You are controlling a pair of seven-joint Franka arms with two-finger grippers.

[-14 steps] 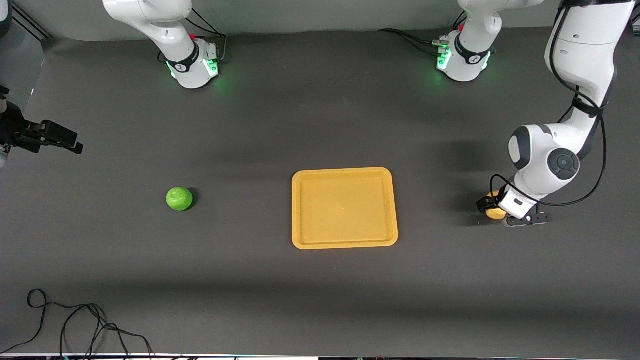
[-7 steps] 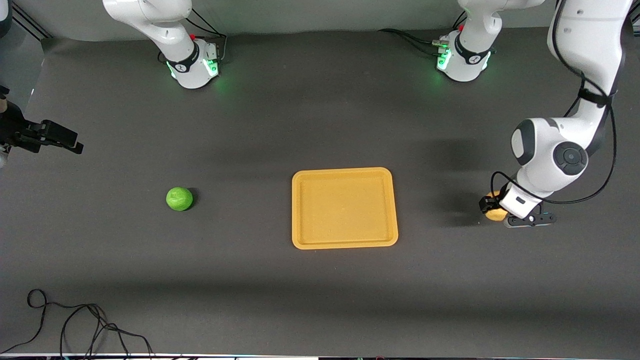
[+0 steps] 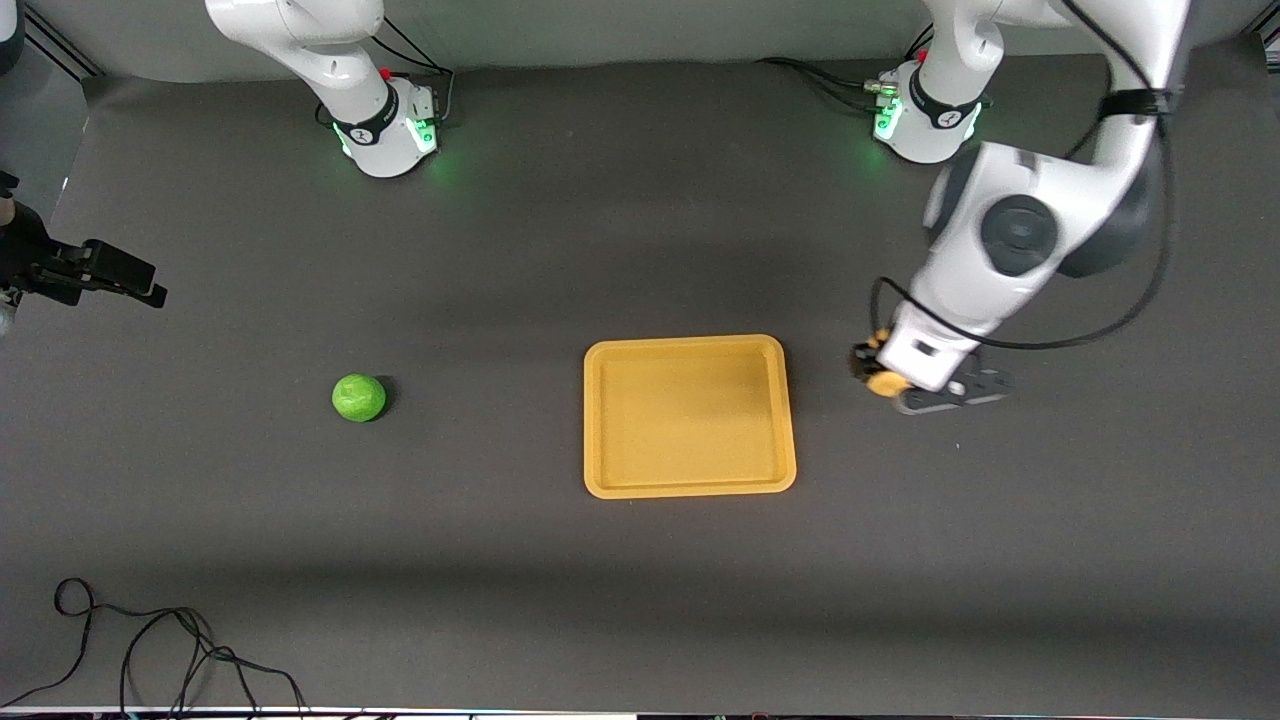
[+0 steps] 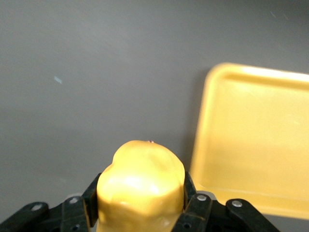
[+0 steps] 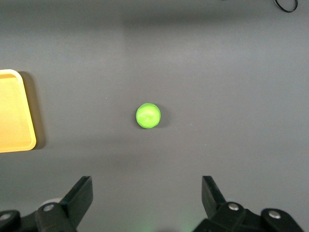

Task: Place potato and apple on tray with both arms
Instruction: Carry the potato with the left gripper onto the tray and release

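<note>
My left gripper (image 3: 882, 380) is shut on the lumpy yellow potato (image 3: 884, 384) and holds it in the air just beside the tray's edge at the left arm's end. In the left wrist view the potato (image 4: 142, 188) fills the gap between the black fingers (image 4: 91, 195). The yellow-orange tray (image 3: 690, 415) lies empty at the table's middle and also shows in the left wrist view (image 4: 256, 140). The green apple (image 3: 358, 397) sits on the table toward the right arm's end. My right gripper (image 5: 146, 182) is open and empty, high above the table, with the apple (image 5: 148, 116) below it.
The two arm bases (image 3: 385, 130) (image 3: 925, 115) stand along the edge farthest from the front camera. A loose black cable (image 3: 150, 650) lies near the front edge at the right arm's end. A corner of the tray (image 5: 12, 111) shows in the right wrist view.
My left gripper has lifted the potato off the table and carried it toward the tray. The right arm, the apple and the tray have not moved.
</note>
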